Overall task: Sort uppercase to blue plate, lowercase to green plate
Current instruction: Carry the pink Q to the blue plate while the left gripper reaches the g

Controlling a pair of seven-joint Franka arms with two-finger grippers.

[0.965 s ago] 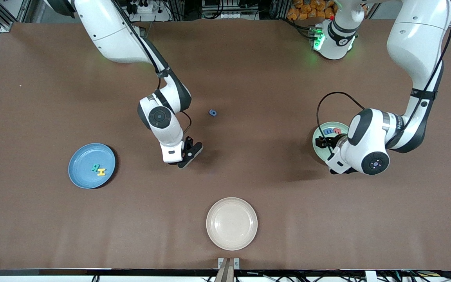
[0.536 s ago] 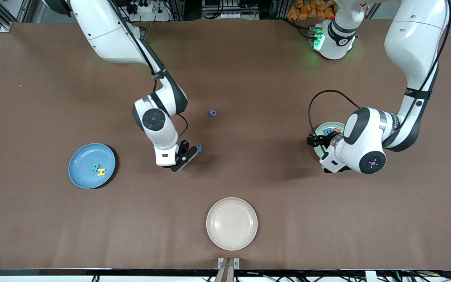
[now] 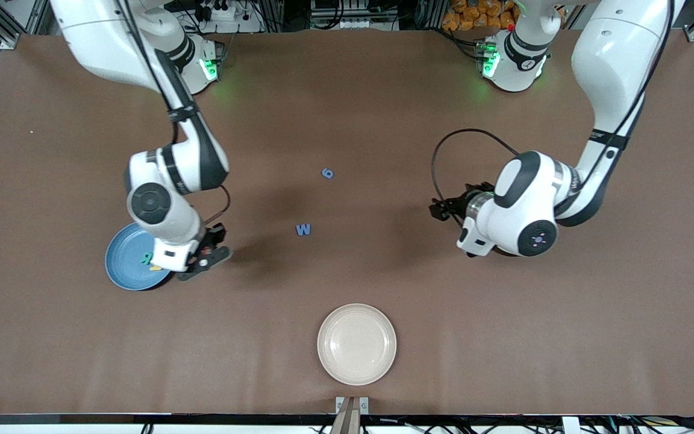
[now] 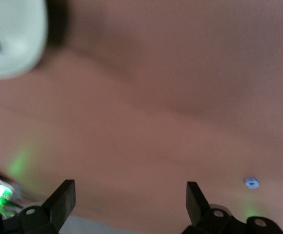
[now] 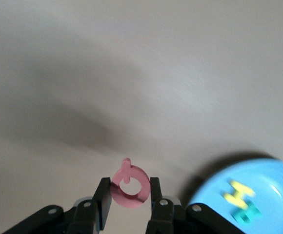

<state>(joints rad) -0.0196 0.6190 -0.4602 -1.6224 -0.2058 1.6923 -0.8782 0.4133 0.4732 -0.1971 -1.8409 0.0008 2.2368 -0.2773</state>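
The right gripper [image 5: 127, 201] holds the red Q [image 5: 129, 186] pinched between its two fingers and hangs over the table just beside the blue plate [image 3: 123, 268], at the edge toward the middle of the table. On this plate the teal R [image 3: 146, 258] and the yellow H [image 5: 237, 193] already lie, so I judge the step in hand is bringing the third capital to them. The next move, I think, needs the gripper over the plate's bare part, then lower, then the fingers apart, without disturbing the two letters there. The left gripper [image 4: 127, 195] has its fingers wide with nothing between them and hangs over bare table near the green plate [image 4: 12, 46]. The blue W [image 3: 303, 229] lies in the middle of the table, and the small blue g-like letter [image 3: 327, 173] farther from the front camera; both wait
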